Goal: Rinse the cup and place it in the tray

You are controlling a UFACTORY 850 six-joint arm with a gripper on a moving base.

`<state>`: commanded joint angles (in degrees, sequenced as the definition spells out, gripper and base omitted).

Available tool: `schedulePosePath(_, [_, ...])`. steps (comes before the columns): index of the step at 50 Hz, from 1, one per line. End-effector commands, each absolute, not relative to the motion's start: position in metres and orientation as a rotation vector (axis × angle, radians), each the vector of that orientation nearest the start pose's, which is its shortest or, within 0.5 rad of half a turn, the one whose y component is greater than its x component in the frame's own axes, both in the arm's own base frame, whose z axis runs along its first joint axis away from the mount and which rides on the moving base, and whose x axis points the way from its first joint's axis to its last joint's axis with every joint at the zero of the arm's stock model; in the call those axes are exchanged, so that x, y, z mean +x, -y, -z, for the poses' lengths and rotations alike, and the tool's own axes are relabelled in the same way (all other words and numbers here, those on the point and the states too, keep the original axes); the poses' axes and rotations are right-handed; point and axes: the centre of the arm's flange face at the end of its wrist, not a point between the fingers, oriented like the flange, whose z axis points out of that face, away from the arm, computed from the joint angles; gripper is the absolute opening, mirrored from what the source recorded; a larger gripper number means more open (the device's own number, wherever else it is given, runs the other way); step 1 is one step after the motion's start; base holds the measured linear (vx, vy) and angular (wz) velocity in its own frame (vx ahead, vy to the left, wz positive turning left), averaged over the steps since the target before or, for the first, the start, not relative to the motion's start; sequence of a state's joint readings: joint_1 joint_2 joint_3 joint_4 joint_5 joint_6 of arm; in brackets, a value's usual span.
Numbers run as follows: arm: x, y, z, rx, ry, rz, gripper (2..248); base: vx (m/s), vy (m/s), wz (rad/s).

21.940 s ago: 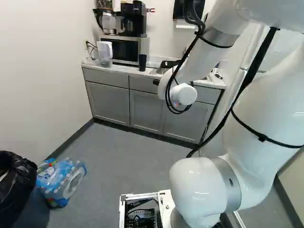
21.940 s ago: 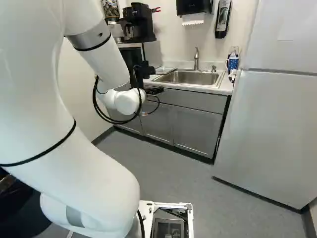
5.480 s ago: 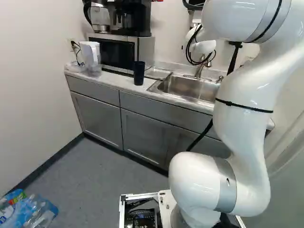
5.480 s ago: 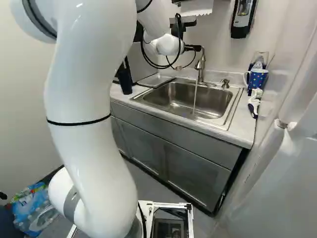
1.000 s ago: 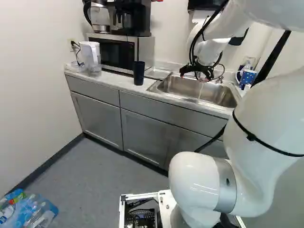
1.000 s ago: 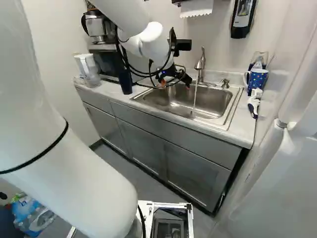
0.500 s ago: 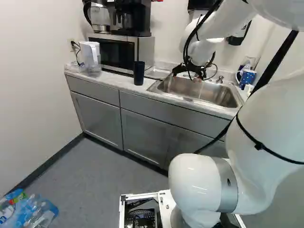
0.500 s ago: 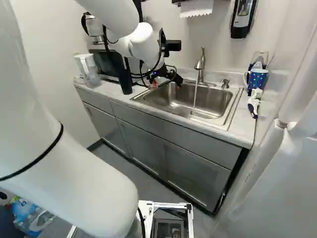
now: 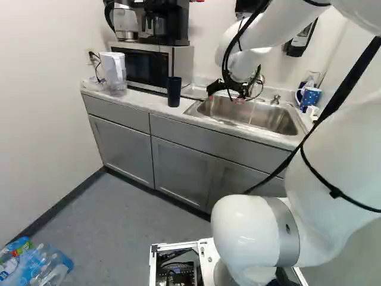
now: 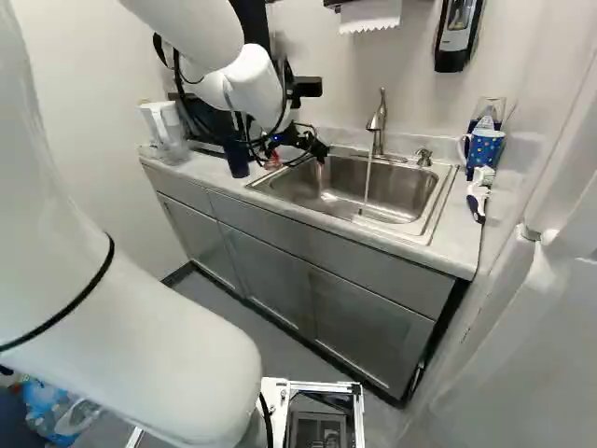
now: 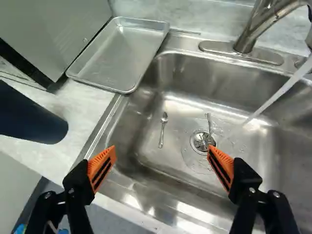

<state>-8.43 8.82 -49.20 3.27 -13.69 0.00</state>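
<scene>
Biggest 1st: grey base cabs. [image 9: 128,143] w/ pale countertop [image 9: 140,102], lower than the gripper [image 10: 298,161]. Stainless sink [image 11: 190,80] is set in it, under & ahead of the gripper; water runs from the faucet [image 10: 378,121] into it. Microwave [image 9: 143,64] is at the gripper's L in the left base view, w/ black coffee maker [image 9: 164,24] & kettle [image 9: 125,22] on top.

Gripper's released: orange-padded fingers spread wide apart, at the near edge of the sink.

Metal tray [image 11: 122,53], shallow, sits ahead & to the L of the gripper, btwn microwave & basin. Clear water pitcher [image 9: 113,68], white upper part, stands farther L, nr the wall; contents too small to tell.

Task's cup = dark tumbler [image 11: 34,117]: upright on the countertop, just L of the gripper, nr the tray, out of the sink; inside hidden. Blue dotted mug [image 10: 485,147] stands well R of the gripper, past the sink; can't tell what's in it.

In basin: drain [image 11: 202,141] ahead of gripper, nearer R finger; small spoon [image 11: 163,129] lies ahead, btwn the finger lines; 2nd utensil [image 11: 209,122] at the drain, type unclear.
</scene>
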Motion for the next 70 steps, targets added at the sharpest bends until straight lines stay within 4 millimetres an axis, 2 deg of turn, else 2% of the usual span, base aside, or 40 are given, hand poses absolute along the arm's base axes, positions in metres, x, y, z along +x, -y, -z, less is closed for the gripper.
schedulePosePath(70, [0.44, -0.047, -0.587, -2.843, 0.076, 1.155, 247, 0.0, 0.0, 0.0])
